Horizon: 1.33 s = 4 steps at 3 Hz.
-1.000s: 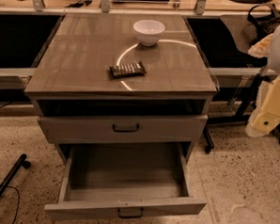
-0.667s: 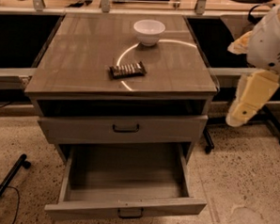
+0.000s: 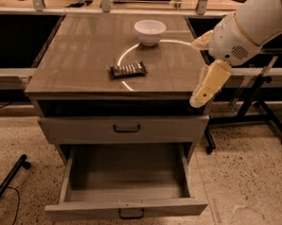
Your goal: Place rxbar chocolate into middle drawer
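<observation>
Camera view looks down from the front on a grey-tan cabinet, and I am reading it from my remote station. The rxbar chocolate lies flat on the cabinet top, near the middle and slightly skewed. It sits well apart from the white bowl behind it, so I judge it can be picked up without disturbing the bowl. The middle drawer is pulled fully out below, with nothing visible inside, which I take as ready to receive the bar. The drawer front above it is shut, so nothing overhangs the open one except the cabinet top itself. The robot arm comes in from the upper right. The gripper hangs off the cabinet's right front corner, pointing downward, beside the top's edge and well apart from the bar. I cannot tell how far open it is from this angle. It touches nothing I can see and holds nothing, since the bar rests on the surface. I judge the reach toward the bar has not yet closed the gap.
</observation>
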{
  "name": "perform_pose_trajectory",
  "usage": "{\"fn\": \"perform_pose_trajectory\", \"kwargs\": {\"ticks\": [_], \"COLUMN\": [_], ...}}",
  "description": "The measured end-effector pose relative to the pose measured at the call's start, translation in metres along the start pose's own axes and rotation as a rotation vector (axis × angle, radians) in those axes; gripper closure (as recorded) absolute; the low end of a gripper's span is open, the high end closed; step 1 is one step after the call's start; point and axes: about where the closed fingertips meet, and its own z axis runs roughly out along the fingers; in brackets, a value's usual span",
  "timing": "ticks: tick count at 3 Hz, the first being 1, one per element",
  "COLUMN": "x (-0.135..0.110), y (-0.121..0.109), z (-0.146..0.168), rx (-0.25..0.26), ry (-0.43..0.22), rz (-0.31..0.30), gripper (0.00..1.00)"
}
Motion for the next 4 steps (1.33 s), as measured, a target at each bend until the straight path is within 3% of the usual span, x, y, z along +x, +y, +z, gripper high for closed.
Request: {"fn": "perform_pose_trajectory", "kwargs": {"ticks": [1, 3, 4], "x": [0.000, -0.044, -0.061], "y": [0.000, -0.049, -0.063], "z": [0.000, 0.061, 0.090], "rx": [0.000, -0.055, -0.071], "ry": [0.000, -0.006, 0.010], "rz": [0.000, -0.139, -0.145], "gripper": [0.00, 0.00, 0.00]}}
